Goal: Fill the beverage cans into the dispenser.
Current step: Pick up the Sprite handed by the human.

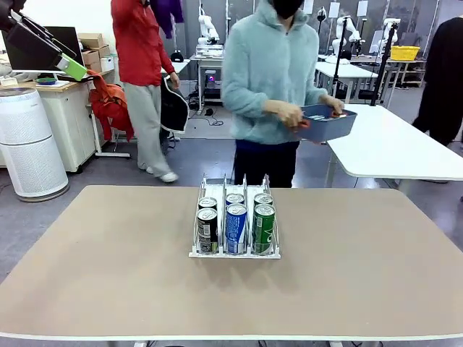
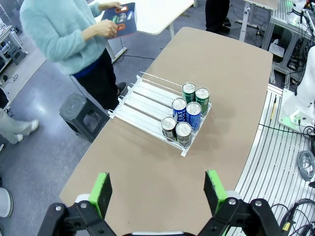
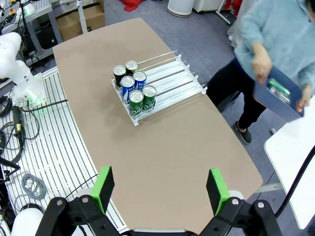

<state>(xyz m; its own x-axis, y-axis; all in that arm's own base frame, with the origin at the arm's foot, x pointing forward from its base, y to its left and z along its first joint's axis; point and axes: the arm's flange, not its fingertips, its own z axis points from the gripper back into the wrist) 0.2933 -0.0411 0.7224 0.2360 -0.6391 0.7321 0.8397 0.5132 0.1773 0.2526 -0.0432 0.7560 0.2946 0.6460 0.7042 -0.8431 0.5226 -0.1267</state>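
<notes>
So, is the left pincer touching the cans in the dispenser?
Apart. The left wrist view shows the open left pincer held high, with bare tabletop between it and the cans.

Ahead of the left gripper (image 2: 157, 177), the cans (image 2: 193, 114) are glossy printed metal with bare silver tops. The dispenser (image 2: 147, 98) is clear, shiny plastic on a white base, with thin rails. The tabletop (image 2: 162, 167) is smooth, matt tan. The gripper is matt black with green pads (image 2: 102, 191). Far beyond it, the person's top (image 2: 59, 34) looks like soft fleece, and the tub (image 2: 130, 17) is blue plastic.
</notes>
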